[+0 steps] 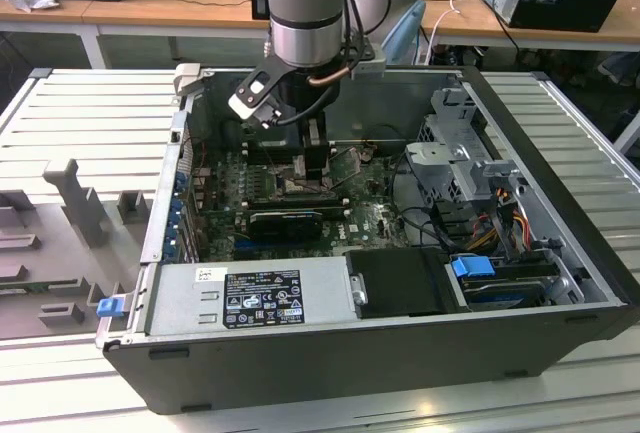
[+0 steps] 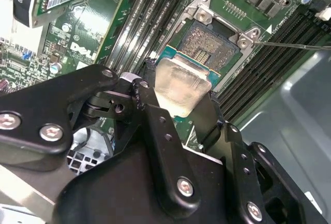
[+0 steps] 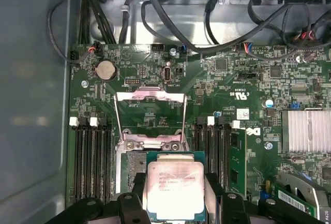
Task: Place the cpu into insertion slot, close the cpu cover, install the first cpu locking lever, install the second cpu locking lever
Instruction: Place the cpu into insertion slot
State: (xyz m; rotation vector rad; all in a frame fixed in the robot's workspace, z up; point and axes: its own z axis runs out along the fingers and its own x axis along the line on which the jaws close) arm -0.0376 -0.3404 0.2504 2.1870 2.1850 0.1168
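Evidently the fingers (image 2: 151, 107) are closed on the cpu (image 3: 175, 189), one on each of two opposite edges, with its pale metal top facing the wrist cameras. The arm (image 1: 305, 13) reaches down into the open computer case (image 1: 400, 358) and holds the cpu low over the motherboard (image 3: 227, 79). The socket (image 2: 211, 45) lies beneath the cpu and to its left in the first wrist view, partly hidden by it. In the first wrist view the cpu overlaps the socket's right portion, and the second wrist view shows the bare pin field beyond the cpu's leading edge. Edges of cpu and socket run roughly parallel, so the cpu appears offset from the socket mainly along one axis and in height. Whether the two touch cannot be told. The cpu cover (image 3: 150, 98) stands swung open on the socket's far side, toward the coin battery (image 3: 106, 70).
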